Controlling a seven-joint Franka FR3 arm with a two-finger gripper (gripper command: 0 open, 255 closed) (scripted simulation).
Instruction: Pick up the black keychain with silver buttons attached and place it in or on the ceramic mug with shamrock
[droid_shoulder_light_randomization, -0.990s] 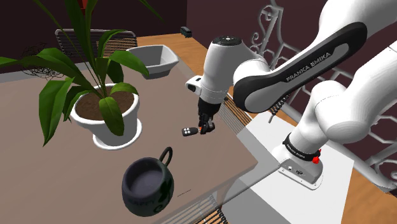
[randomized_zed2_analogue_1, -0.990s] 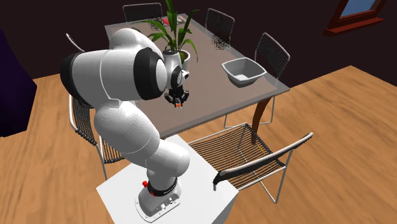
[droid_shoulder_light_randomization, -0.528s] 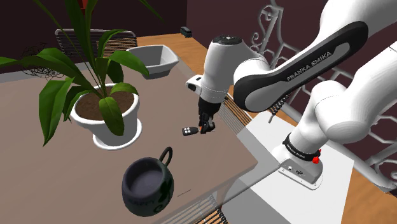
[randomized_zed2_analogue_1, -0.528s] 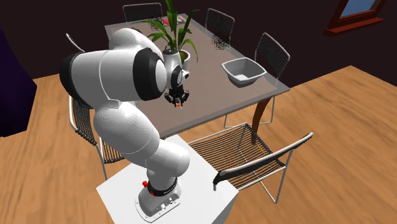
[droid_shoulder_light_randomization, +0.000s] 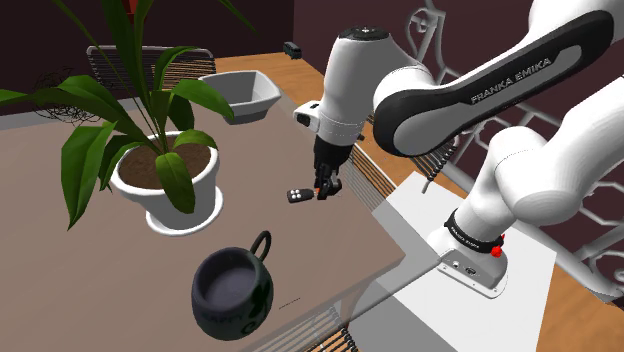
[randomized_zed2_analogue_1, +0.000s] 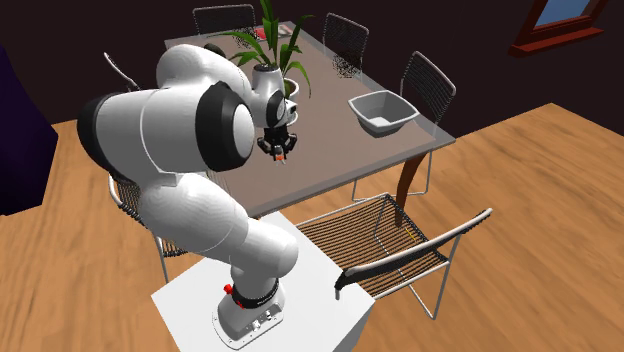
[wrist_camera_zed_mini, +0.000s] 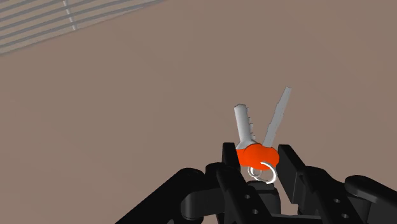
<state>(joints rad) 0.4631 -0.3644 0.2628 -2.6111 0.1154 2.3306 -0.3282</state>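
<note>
My gripper (droid_shoulder_light_randomization: 323, 190) hangs just above the brown table (droid_shoulder_light_randomization: 70, 280), near its edge by the stand. It is shut on the keychain: a small black fob with pale buttons (droid_shoulder_light_randomization: 297, 196) dangles beside the fingers. In the wrist view the fingers clasp an orange key head (wrist_camera_zed_mini: 257, 155) with a ring, and two silver keys (wrist_camera_zed_mini: 245, 125) stick out beyond my gripper (wrist_camera_zed_mini: 257, 168). The mug (droid_shoulder_light_randomization: 233, 290), dark with a loop handle, stands upright and open near the table's front edge, well apart from the gripper. From the second exterior view my gripper (randomized_zed2_analogue_1: 279, 155) points down over the table.
A white pot with a large green plant (droid_shoulder_light_randomization: 165, 185) stands between the mug and the table's far side. A white bowl (droid_shoulder_light_randomization: 240, 95) sits at the back. Wire chairs (randomized_zed2_analogue_1: 390, 245) surround the table (randomized_zed2_analogue_1: 330, 130).
The arm has risen a little, and the keychain has gone up with it, off the table. The mug, plant and bowl have not moved.
</note>
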